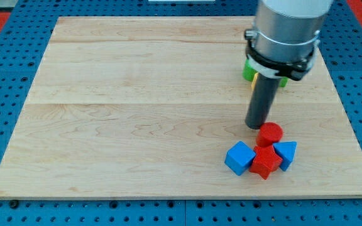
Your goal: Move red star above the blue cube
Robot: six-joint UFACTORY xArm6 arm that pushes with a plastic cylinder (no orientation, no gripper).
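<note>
The red star (pixel 266 162) lies near the view's bottom right, wedged between the blue cube (pixel 239 157) on its left and a blue triangular block (pixel 286 154) on its right. A red cylinder (pixel 270 134) sits just above the star, touching it. My tip (pixel 256 125) rests on the board just left of and above the red cylinder, close to it, and above the blue cube.
A green block (pixel 249 70) and a yellow block (pixel 255 80) sit near the view's top right, mostly hidden behind the arm's grey body (pixel 285 31). The wooden board (pixel 137 107) lies on a blue perforated table.
</note>
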